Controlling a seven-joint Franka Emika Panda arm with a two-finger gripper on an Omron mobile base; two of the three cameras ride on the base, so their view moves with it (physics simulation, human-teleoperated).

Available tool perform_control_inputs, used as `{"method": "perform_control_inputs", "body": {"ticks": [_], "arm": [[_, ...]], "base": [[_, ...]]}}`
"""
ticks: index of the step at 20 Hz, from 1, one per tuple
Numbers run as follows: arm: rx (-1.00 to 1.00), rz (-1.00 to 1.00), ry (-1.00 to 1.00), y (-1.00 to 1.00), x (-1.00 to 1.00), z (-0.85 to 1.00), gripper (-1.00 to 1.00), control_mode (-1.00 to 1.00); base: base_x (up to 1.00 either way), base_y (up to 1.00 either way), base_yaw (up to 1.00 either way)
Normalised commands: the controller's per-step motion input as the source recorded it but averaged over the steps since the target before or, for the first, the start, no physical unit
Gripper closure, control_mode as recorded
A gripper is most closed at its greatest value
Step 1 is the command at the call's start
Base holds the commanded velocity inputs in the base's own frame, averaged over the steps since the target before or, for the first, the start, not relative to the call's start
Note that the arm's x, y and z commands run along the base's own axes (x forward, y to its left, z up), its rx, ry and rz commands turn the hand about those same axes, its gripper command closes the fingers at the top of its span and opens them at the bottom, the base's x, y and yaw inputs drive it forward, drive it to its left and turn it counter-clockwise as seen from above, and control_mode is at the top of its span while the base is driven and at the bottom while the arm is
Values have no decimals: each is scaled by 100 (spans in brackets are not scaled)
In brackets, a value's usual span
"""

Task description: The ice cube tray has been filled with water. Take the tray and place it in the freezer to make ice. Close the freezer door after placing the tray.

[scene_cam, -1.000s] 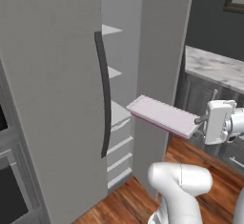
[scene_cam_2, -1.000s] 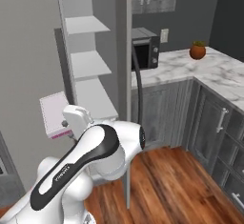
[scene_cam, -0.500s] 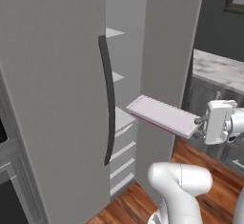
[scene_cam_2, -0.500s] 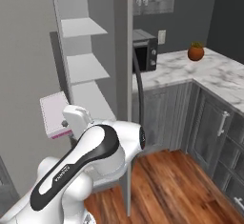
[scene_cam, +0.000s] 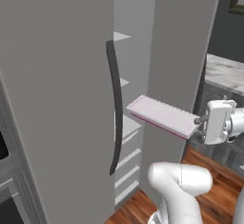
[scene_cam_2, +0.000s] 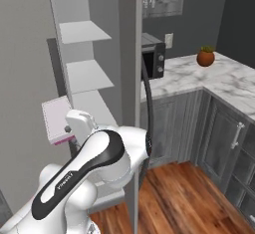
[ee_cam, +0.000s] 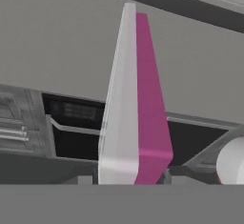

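We see the ice cube tray held out level in front of the open freezer, a thin, flat, long rectangle with a pale pinkish-white top and a magenta band along its lower edge. The gripper clasps it by the short end nearest the arm, at the white boxy hand; the far end points toward the gap between the two doors. In the hand view the tray runs away from the camera edge-on, a pale matte face beside a bright magenta underside, tapering with distance; the fingertips themselves are hidden at its base, so we judge the grasp mainly from how the tray hangs unsupported.

The freezer door stands open to the left of the tray, a plain, smooth light-grey slab bearing a long dark curved handle. Inside the compartment, white shelves step down one above another, flat and bare, with white drawer fronts below them.

From the right base view the tray shows as a pale slab with a pink edge just beside the lowest visible shelf, apparently outside the compartment. To the right, a marble-patterned counter carries a black microwave and a small round orange pot with a green plant. The floor is reddish wood plank.
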Motion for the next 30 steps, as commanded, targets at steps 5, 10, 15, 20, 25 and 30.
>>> {"method": "perform_control_inputs", "body": {"ticks": [5, 10, 15, 20, 25, 30], "arm": [[0, 0, 0, 0, 0, 0, 100, 100], [0, 0, 0, 0, 0, 0, 100, 100], [0, 0, 0, 0, 0, 0, 100, 100], [0, 0, 0, 0, 0, 0, 100, 100], [0, 0, 0, 0, 0, 0, 100, 100], [0, 0, 0, 0, 0, 0, 100, 100]], "base": [[22, -4, -3], [11, -11, -4], [17, -23, -4], [23, -27, -3], [22, -20, -2], [4, 4, -1]]}}
